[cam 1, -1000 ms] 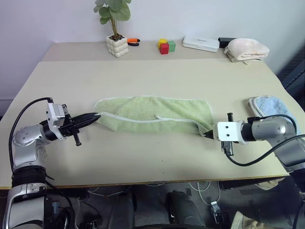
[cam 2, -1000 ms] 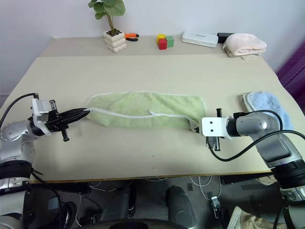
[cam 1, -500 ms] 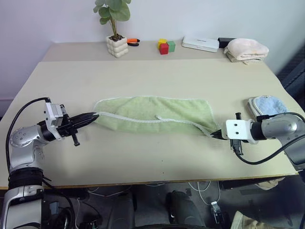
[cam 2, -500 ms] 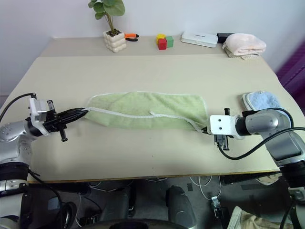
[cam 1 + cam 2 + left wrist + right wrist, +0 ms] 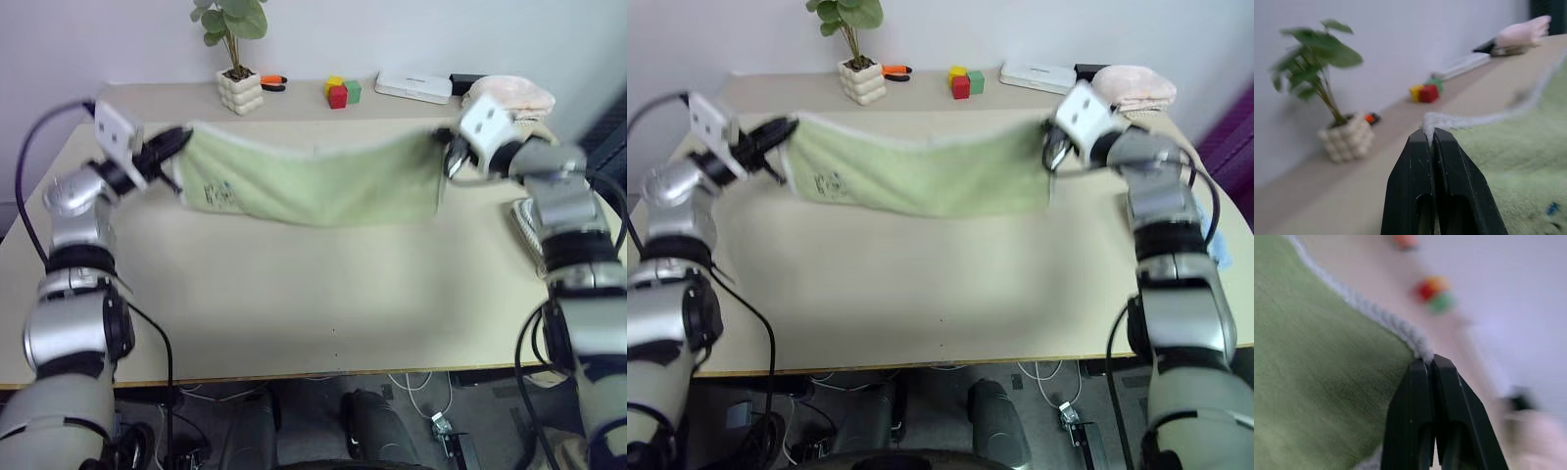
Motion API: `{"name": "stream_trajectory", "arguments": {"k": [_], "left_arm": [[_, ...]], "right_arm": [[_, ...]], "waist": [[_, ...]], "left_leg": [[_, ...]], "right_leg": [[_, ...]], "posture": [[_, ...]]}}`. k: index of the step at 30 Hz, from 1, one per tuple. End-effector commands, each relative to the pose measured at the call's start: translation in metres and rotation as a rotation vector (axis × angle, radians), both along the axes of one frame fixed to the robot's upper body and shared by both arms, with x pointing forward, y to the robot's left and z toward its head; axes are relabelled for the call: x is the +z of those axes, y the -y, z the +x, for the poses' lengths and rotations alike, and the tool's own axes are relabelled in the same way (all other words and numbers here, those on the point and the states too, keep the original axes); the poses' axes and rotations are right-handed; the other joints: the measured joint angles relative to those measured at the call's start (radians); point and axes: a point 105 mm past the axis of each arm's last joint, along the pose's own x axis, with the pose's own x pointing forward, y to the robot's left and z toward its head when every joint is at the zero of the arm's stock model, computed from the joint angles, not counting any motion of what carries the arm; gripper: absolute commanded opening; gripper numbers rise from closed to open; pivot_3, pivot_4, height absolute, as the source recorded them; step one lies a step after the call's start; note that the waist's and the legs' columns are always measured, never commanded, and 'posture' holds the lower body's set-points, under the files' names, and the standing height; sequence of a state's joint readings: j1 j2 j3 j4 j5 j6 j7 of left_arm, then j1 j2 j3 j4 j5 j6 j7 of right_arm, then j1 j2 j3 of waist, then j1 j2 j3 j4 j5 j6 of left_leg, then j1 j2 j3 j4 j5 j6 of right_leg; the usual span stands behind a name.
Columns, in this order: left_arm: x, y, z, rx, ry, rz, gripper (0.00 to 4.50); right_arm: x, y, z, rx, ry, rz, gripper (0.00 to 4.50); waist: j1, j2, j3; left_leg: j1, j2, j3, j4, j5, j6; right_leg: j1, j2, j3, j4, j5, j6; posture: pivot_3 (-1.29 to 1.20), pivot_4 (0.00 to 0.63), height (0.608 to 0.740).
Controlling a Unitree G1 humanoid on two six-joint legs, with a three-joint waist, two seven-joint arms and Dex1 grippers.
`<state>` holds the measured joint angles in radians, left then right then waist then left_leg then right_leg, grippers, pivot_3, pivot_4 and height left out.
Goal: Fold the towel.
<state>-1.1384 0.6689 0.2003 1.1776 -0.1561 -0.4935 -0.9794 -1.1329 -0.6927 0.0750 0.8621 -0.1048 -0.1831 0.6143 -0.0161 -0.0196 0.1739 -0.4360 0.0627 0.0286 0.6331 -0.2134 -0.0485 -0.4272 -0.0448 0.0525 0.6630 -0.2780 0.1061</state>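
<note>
Two grippers hold the towel stretched above the table. The left gripper clamps one top corner. The right gripper clamps the other.

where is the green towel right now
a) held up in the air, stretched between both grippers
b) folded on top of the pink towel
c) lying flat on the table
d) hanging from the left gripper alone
a: the towel hangs above the table, its top corners pinched by the left gripper and the right gripper, both shut on the hem.
</note>
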Motion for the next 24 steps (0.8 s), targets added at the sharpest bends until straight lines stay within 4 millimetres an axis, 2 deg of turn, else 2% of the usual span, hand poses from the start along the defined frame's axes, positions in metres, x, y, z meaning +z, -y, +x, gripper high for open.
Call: {"name": "stream_trajectory", "arguments": {"k": [1, 3, 5, 7, 10, 16, 17, 19, 21, 24], "left_arm": [[0.066, -0.019, -0.008, 0.126, 0.181, 0.032, 0.00], [0.080, -0.025, -0.014, 0.136, 0.202, 0.065, 0.00], [0.083, -0.027, -0.021, 0.107, 0.214, 0.113, 0.00], [0.074, -0.029, -0.026, 0.056, 0.188, 0.125, 0.00], [0.046, -0.031, -0.032, -0.035, 0.111, 0.165, 0.00], [-0.018, -0.029, -0.051, -0.234, -0.040, 0.228, 0.00], [-0.031, -0.028, -0.055, -0.273, -0.074, 0.235, 0.00], [-0.069, -0.025, -0.068, -0.355, -0.160, 0.252, 0.00], [-0.093, -0.025, -0.079, -0.393, -0.223, 0.242, 0.00], [-0.108, -0.025, -0.092, -0.424, -0.258, 0.222, 0.00]], "right_arm": [[0.071, 0.011, -0.011, -0.042, 0.251, 0.066, 0.04], [0.082, 0.013, -0.018, -0.003, 0.282, 0.118, 0.04], [0.077, 0.009, -0.025, 0.066, 0.267, 0.106, 0.04], [0.062, 0.001, -0.032, 0.149, 0.219, 0.119, 0.04], [0.021, -0.011, -0.046, 0.254, 0.086, 0.094, 0.04], [-0.055, -0.019, -0.082, 0.328, -0.178, 0.046, 0.04], [-0.066, -0.021, -0.089, 0.338, -0.224, 0.044, 0.04], [-0.091, -0.020, -0.109, 0.367, -0.341, 0.013, 0.04], [-0.103, -0.017, -0.125, 0.381, -0.428, -0.008, 0.04], [-0.106, -0.011, -0.138, 0.378, -0.485, -0.025, 0.04]], "waist": [[-0.005, 0.000, 0.000], [-0.008, 0.001, -0.001], [-0.009, 0.002, -0.001], [-0.007, 0.002, -0.001], [-0.002, 0.003, 0.000], [0.004, 0.003, 0.000], [0.004, 0.003, -0.001], [0.003, 0.004, -0.001], [0.003, 0.004, -0.001], [0.000, 0.003, -0.001]], "left_leg": [[-0.003, 0.000, 0.000, -0.001, 0.000, 0.000], [-0.003, 0.001, 0.000, -0.003, 0.000, 0.000], [-0.002, 0.001, 0.000, -0.005, -0.001, 0.002], [-0.003, 0.001, 0.001, -0.005, -0.001, 0.002], [-0.003, 0.001, 0.002, -0.001, 0.000, 0.000], [-0.002, 0.001, 0.002, 0.003, 0.001, -0.001], [-0.002, 0.001, 0.001, 0.003, 0.001, -0.001], [-0.002, 0.001, 0.001, 0.003, 0.001, -0.001], [-0.001, 0.001, 0.001, 0.003, 0.001, -0.001], [0.000, 0.002, 0.001, 0.003, 0.001, -0.001]], "right_leg": [[-0.004, 0.000, 0.000, 0.000, 0.000, 0.000], [-0.004, 0.001, 0.000, -0.001, 0.000, 0.000], [-0.003, 0.001, 0.000, -0.002, -0.001, 0.000], [-0.003, 0.001, 0.000, -0.003, -0.001, 0.000], [-0.003, 0.000, 0.000, -0.002, -0.001, 0.001], [-0.002, 0.000, 0.000, 0.002, -0.001, 0.000], [-0.001, 0.000, -0.001, 0.002, -0.001, 0.000], [-0.001, 0.000, -0.001, 0.002, -0.001, 0.000], [0.000, -0.001, 0.000, 0.002, -0.001, 0.000], [0.000, 0.000, 0.000, 0.003, 0.000, 0.000]], "posture": [[0.00, 0.150, 0.740], [0.00, 0.150, 0.740], [0.00, 0.150, 0.740], [0.00, 0.150, 0.740], [0.00, 0.150, 0.740], [0.00, 0.150, 0.740], [0.00, 0.150, 0.740], [0.00, 0.150, 0.740], [0.00, 0.150, 0.740], [0.00, 0.150, 0.740]]}}
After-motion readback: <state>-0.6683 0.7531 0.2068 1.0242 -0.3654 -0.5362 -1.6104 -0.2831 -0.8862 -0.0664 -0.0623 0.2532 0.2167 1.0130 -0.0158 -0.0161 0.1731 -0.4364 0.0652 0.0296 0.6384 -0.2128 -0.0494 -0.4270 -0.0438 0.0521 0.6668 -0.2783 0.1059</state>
